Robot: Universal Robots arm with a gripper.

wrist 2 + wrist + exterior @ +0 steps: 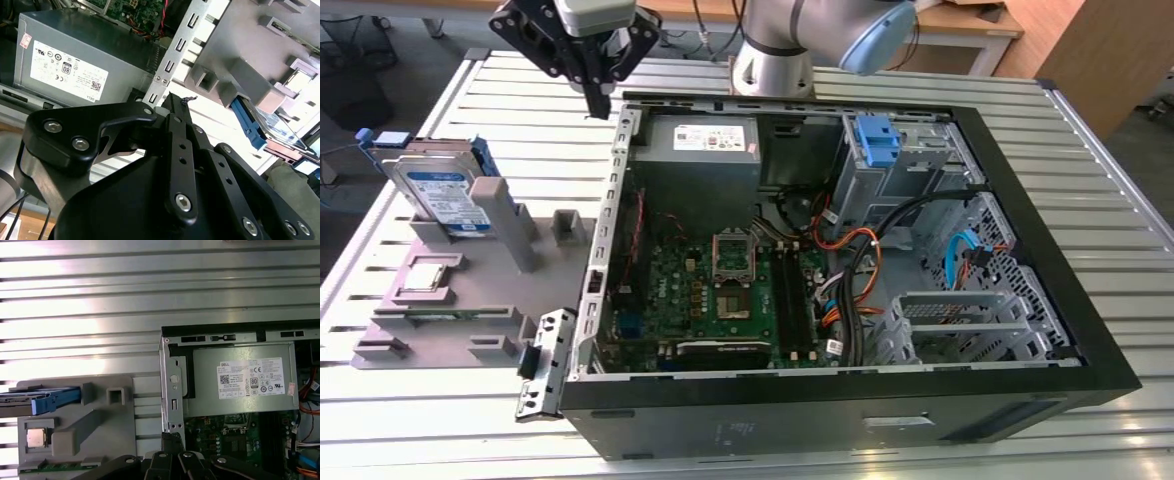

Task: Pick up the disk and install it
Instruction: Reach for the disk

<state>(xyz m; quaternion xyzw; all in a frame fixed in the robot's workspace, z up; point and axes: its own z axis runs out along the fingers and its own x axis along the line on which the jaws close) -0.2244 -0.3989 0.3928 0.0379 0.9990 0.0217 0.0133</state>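
Silver metal disk [443, 190] with blue-white label and bright blue plastic carrier: stands on edge in grey plastic holder [507, 235] on ribbed metal counter [520, 95], at exterior view's left, beside open black computer case [854, 415]. Nothing touches it. Black fingers [596, 90] pressed together, gripping nothing, hover over case corner near grey power-supply box [700, 140], well apart from disk.
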